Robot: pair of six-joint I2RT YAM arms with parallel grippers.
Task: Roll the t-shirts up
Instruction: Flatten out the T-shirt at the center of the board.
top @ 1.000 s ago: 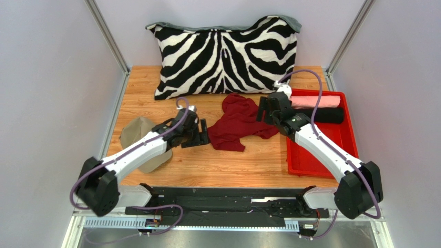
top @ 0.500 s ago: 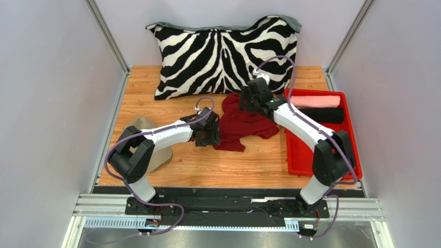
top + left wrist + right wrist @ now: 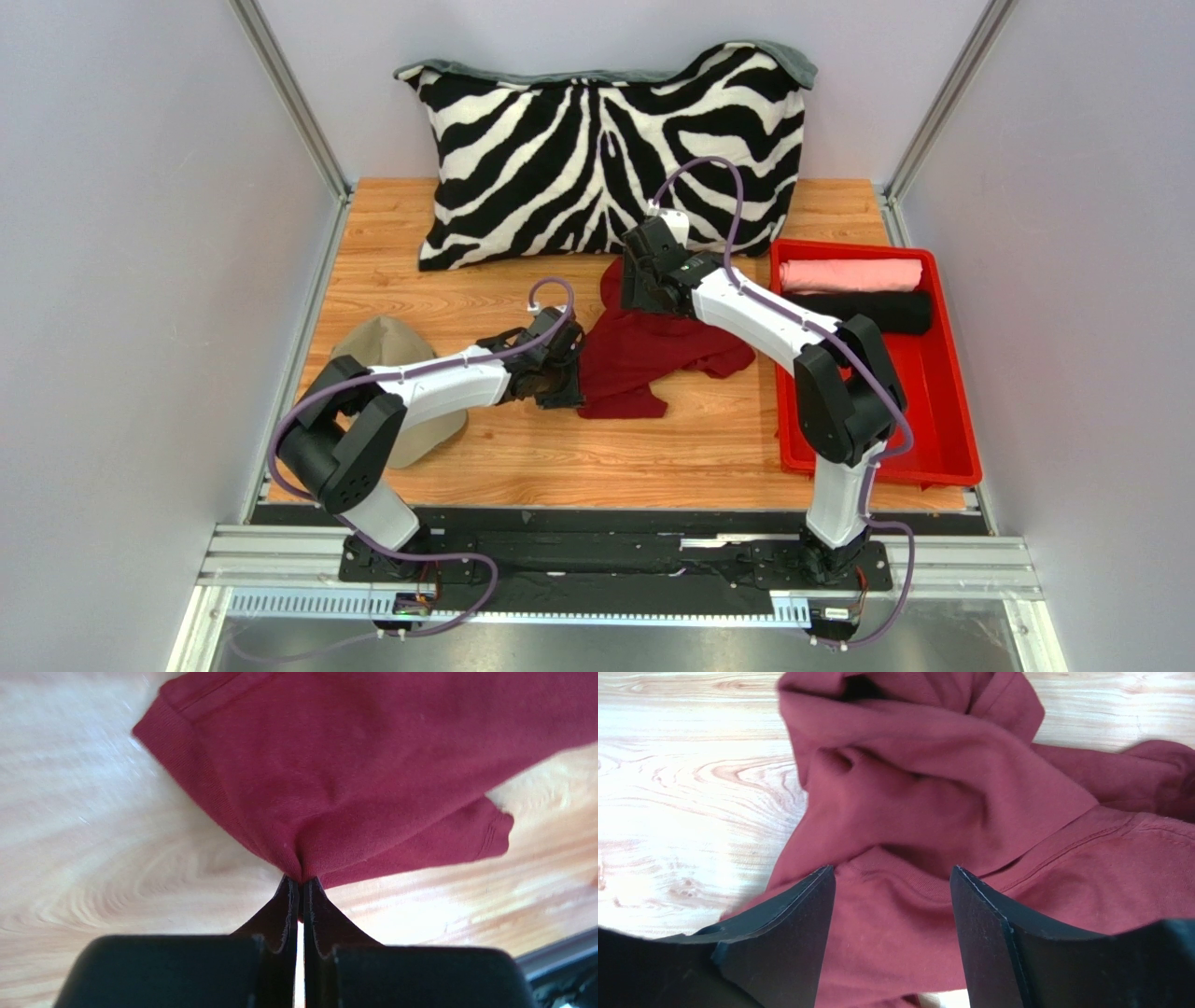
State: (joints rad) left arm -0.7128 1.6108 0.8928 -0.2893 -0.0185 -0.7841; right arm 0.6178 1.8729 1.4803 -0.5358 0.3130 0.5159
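Two hands have closed in on the maroon tee over the last second. The left hand has moved from beside the tee onto its near-left edge, and its fingers now pinch a fold of cloth. The right hand has swung over from the tray to the tee's far end and sits there spread wide, gripping nothing.

We read this as the start of spreading the tee flat; no rolling has begun. A pink roll and a black roll lie in the tray.

The tee lies crumpled mid-tabletop, just in front of the pillow. Its long axis runs roughly far to near, with a lobe bulging toward the tray. We cannot tell which way the neck points, and no label is visible.
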